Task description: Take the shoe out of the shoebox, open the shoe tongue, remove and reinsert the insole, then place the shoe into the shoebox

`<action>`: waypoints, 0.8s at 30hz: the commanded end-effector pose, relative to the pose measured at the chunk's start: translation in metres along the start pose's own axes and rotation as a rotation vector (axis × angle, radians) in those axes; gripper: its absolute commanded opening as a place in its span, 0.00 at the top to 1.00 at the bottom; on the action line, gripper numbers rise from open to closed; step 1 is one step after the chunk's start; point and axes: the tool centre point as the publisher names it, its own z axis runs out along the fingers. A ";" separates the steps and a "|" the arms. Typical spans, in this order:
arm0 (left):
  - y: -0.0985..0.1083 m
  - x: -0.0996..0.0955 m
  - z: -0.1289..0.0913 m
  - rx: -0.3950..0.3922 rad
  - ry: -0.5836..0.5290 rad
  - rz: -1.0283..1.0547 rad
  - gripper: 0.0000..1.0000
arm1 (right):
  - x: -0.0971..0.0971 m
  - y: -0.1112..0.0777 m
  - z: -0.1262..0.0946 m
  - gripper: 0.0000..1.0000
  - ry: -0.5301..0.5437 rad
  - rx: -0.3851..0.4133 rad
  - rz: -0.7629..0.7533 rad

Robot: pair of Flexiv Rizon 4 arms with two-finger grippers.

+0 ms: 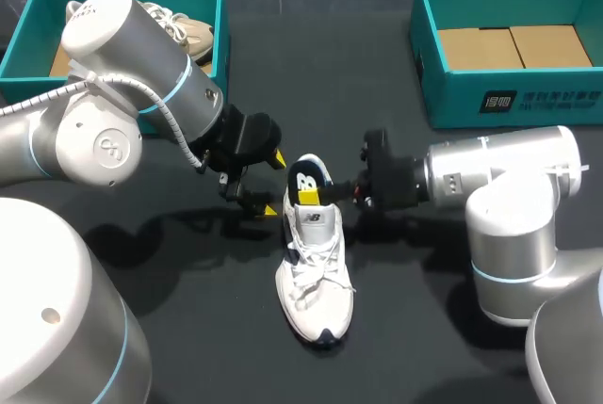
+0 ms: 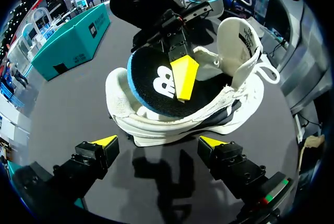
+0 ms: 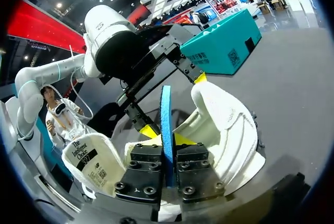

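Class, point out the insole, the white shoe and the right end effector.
insole (image 2: 154, 97), left wrist view, its dark upper face.
white shoe (image 1: 316, 277), head view, its laced forefoot.
right end effector (image 3: 167, 143), right wrist view, midway between its fingertips.

Bright overhead light throws soft shadows onto the dark table (image 1: 415, 329).

White woven mesh and smooth, leather-like panels on the shoe (image 1: 320, 308), with soft cloth laces (image 1: 314, 267). Dark, smooth cloth face and blue foam edge on the insole (image 2: 154, 85). Matt black table (image 1: 424, 329). Teal matt cardboard for the left box (image 1: 38, 8) and right box (image 1: 509, 93), plain brown card inside the latter. Glossy silver shells on the left arm (image 1: 141, 65) and right arm (image 1: 509, 178). Matt black bodies and smooth yellow plastic tips on the left gripper (image 2: 159, 141) and right gripper (image 3: 168, 145).
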 end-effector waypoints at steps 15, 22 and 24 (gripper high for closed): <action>0.000 0.000 0.000 -0.001 0.000 0.001 0.00 | -0.003 0.042 -0.006 0.83 0.023 -0.003 -0.117; 0.000 0.000 0.000 -0.001 0.000 0.001 0.00 | -0.009 0.033 -0.004 1.00 0.052 -0.007 -0.088; 0.000 0.000 0.000 -0.001 0.000 0.001 0.00 | -0.008 0.025 -0.004 1.00 0.051 -0.010 -0.069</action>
